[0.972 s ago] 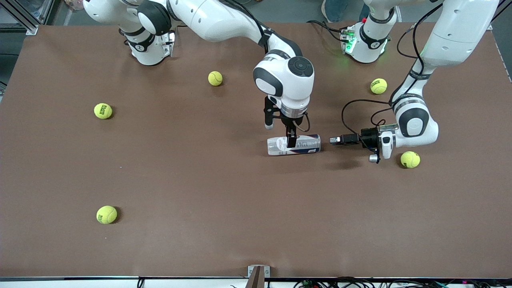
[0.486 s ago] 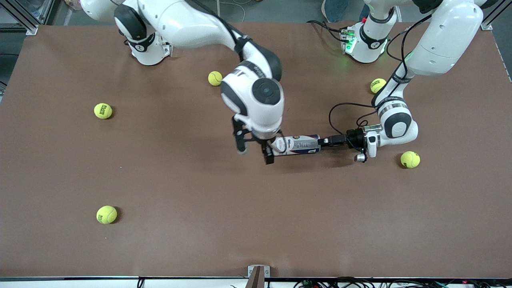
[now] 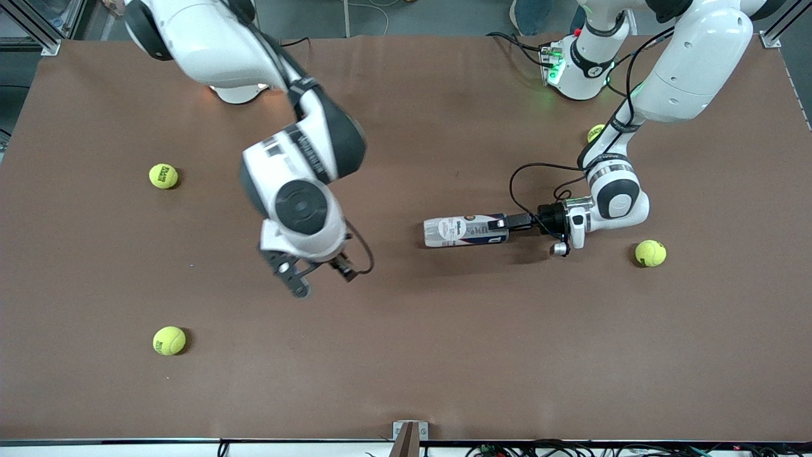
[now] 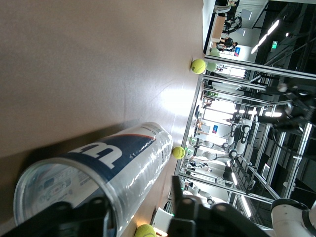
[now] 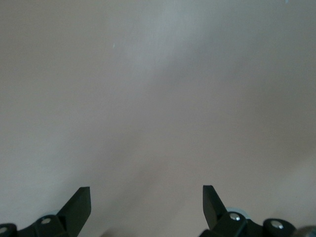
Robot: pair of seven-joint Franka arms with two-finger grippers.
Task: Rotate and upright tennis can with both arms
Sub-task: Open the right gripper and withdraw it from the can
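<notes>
The tennis can (image 3: 466,230) lies on its side on the brown table (image 3: 406,355), near the middle. It is clear, with a white and navy label. My left gripper (image 3: 517,221) is level with the table at the can's end toward the left arm. In the left wrist view the can (image 4: 98,173) fills the foreground. Its end rim lies between my left gripper's (image 4: 131,219) spread fingers, and one finger (image 4: 182,207) stands clear of the can's wall. My right gripper (image 3: 320,279) is open and empty over bare table, away from the can toward the right arm's end. The right wrist view shows only bare table past my open right gripper (image 5: 146,205).
Tennis balls lie around the table. Two (image 3: 163,176) (image 3: 169,340) are toward the right arm's end. One (image 3: 650,252) is beside the left arm's wrist. One (image 3: 595,132) is partly hidden by the left arm. Cables loop by the left wrist (image 3: 526,184).
My right gripper has left the can and swung toward the right arm's end of the table. My left gripper has closed in on the can's end. The can has stayed lying in place.
</notes>
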